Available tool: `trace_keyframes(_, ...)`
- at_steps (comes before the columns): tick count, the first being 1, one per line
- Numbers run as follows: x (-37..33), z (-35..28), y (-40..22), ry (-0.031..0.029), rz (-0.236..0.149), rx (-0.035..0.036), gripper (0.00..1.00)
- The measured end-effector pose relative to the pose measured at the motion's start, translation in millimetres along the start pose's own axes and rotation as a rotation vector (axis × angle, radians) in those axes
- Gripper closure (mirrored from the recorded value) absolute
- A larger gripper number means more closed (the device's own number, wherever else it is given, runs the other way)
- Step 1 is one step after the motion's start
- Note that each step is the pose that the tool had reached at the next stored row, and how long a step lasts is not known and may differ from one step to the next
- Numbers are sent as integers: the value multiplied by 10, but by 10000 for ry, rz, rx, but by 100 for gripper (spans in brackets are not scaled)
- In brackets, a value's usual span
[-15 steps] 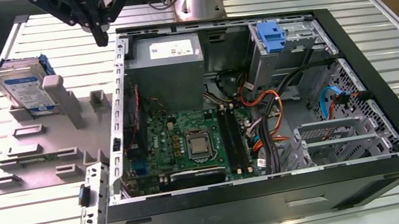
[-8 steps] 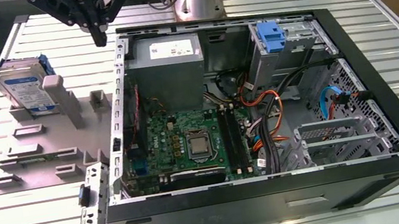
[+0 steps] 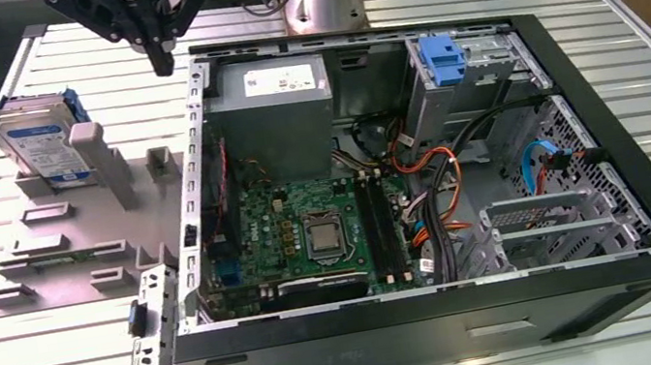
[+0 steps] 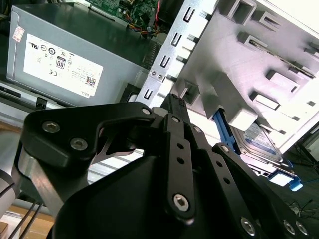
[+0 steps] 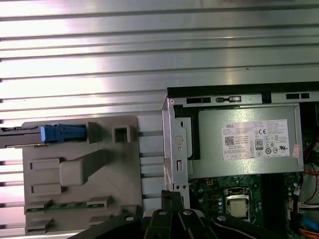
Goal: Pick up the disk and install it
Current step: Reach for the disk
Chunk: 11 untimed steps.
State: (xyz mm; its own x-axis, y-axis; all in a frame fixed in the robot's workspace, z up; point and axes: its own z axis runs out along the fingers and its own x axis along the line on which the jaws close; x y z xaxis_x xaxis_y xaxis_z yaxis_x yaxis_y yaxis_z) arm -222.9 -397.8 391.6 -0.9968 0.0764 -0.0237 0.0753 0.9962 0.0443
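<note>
One disk (image 3: 36, 142) stands on edge in its grey fixture (image 3: 85, 230), at the exterior view's left of the open computer case (image 3: 426, 319). We see the gripper (image 3: 162, 63) clenched and empty near the case wall, which, we judge, a careless descent could strike.

The disk (image 3: 37, 142) stands on the fixture plate (image 3: 110, 224), at the exterior view's left of the computer case (image 3: 450, 308), with my gripper (image 3: 162, 63) above their gap.

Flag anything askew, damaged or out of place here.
Nothing stands out. The disk stands on edge in the grey fixture; the gripper hangs empty over the edge of the open computer case.
</note>
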Motion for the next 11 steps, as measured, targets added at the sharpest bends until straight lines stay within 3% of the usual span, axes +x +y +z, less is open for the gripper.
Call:
trace_keyframes(5, 47, 0, 13, 0, -2, 0, 89)
trace_keyframes(11, 201, 5, 106, 1, -3, 1, 89)
